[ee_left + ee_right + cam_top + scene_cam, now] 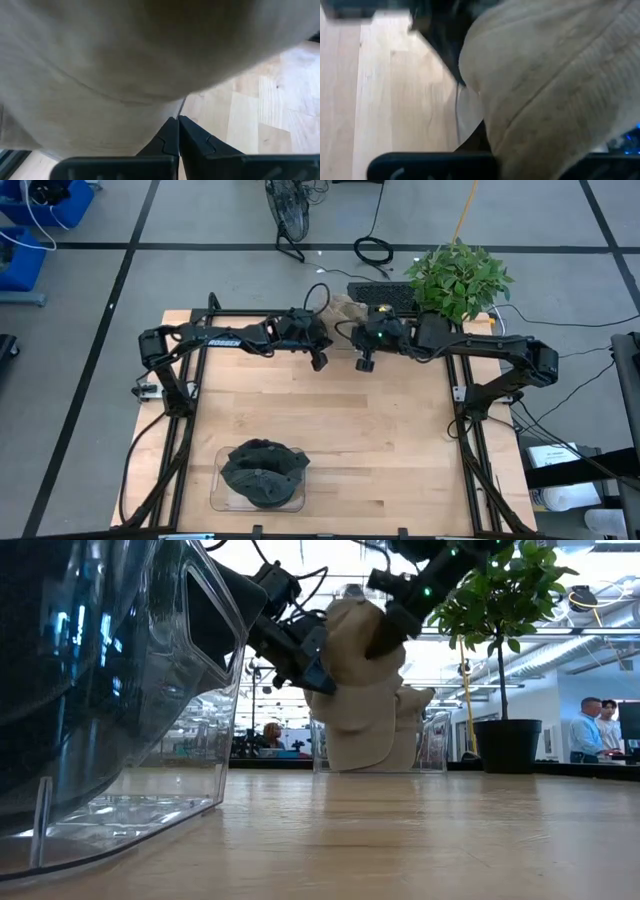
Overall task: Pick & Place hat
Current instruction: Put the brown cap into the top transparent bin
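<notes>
Your left gripper (178, 125) jaws are shut, empty, beside the tan ribbed hat (358, 690); the right gripper (385, 640) seems pressed into its soft crown, jaws hidden, above the pale wooden worktop (350, 430).

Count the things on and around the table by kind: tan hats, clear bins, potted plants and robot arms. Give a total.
Tan hats: 2 (lifted tan hat, tan hat behind it)
Clear bins: 2 (near bin, far bin)
Potted plants: 1 (potted plant)
Robot arms: 2 (left arm, right arm)
Total: 7
</notes>
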Tool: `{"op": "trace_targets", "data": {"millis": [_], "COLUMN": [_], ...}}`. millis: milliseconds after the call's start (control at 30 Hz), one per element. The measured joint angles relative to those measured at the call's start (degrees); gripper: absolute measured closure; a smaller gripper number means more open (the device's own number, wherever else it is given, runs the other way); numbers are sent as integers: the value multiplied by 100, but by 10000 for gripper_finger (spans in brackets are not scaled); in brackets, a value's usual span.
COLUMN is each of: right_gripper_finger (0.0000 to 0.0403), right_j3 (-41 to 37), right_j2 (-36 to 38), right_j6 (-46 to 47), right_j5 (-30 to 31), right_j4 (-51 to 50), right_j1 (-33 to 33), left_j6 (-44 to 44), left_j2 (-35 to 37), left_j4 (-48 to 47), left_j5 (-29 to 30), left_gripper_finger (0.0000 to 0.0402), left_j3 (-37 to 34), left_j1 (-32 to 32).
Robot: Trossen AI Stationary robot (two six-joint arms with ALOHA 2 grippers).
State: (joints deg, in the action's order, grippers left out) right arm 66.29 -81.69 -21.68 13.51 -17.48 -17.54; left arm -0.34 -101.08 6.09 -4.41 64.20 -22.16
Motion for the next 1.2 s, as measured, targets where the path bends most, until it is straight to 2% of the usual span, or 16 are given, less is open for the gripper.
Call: {"op": "trace_targets", "data": {"millis": [133, 333, 433, 533, 667, 833, 1000, 1200], "right_gripper_finger": [403, 403, 403, 403, 403, 403, 403, 403], "right_j3": [-289, -298, -298, -298, -293, -302, -302, -298], "right_j2": [-2, -2, 23, 31, -67, -358, -354, -354], "right_j6": [56, 297, 301, 301, 400, 559, 517, 556], "right_j5": [0, -8, -3, -34, -565, -618, -954, -1066], "right_j4": [219, 103, -38, 246, 562, 54, 482, 606], "right_j1": [2, -38, -103, -168, -330, -468, -468, -464], "left_j6": [37, -105, 77, 295, 291, 172, 264, 325], "left_j2": [-4, 50, 222, 381, 578, 753, 830, 827], "left_j4": [-39, -17, 11, 42, -24, -109, -42, 403], "left_j5": [0, -144, -222, -204, -201, -196, -155, -144], "left_gripper_finger": [391, 392, 380, 378, 394, 389, 380, 397], "left_j3": [-2, -7, -9, -2, -2, -2, -2, -4], "left_j1": [-16, -37, -5, 36, 39, 42, 49, 44]}}
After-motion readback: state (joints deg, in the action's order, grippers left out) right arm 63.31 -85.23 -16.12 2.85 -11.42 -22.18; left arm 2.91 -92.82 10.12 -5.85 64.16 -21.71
